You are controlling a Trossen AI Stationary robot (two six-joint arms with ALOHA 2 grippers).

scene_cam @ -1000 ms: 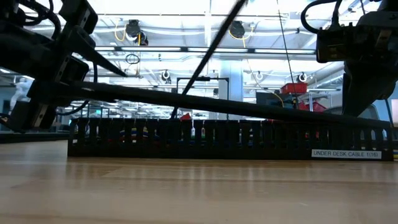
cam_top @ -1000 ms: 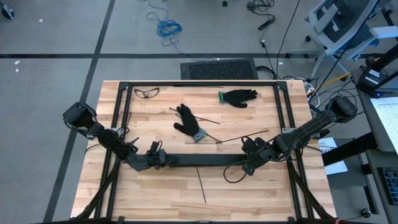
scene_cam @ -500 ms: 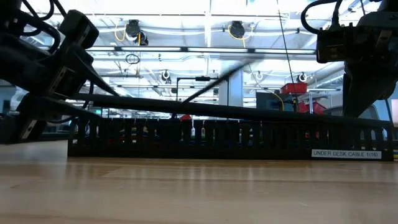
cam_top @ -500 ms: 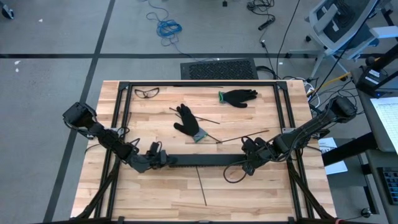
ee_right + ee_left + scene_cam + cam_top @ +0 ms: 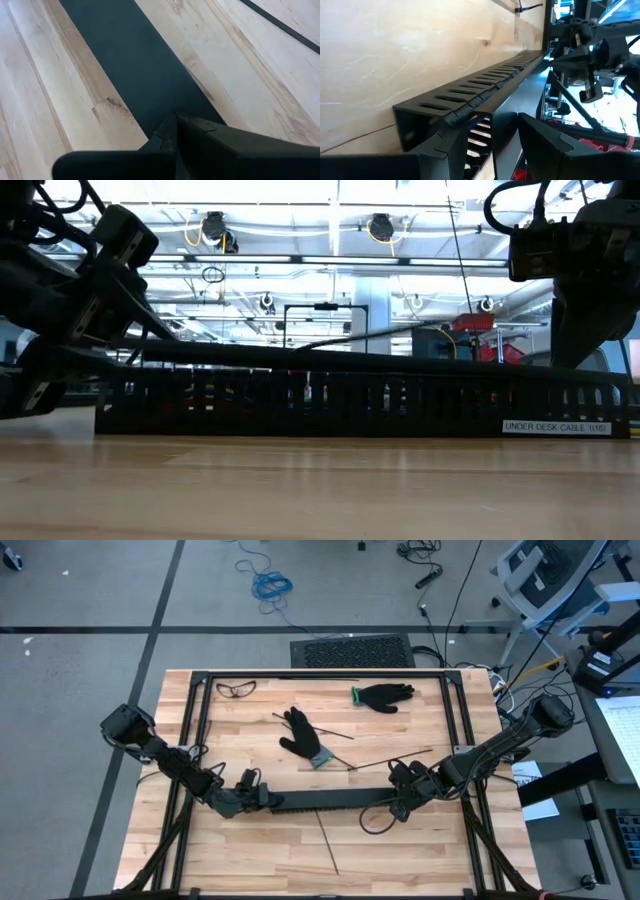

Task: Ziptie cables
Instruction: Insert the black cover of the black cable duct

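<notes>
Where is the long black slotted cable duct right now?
In the high view the long black slotted cable duct lies across the wooden table's front half, between the left hand and right hand.

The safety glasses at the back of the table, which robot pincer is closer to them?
Left. The left pincer sits at the black slotted strip's left end, on the safety glasses' side. The right pincer is at the strip's other end, farther off.

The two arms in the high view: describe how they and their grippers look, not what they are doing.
Both arms are dark, near-black jointed links with bulky rounded joints. The left arm ends in the left gripper; the right arm ends in the right gripper, with a thin black cable looping beside it. Wrist views show flat, angular matte-black fingers. No markings are visible.
</notes>
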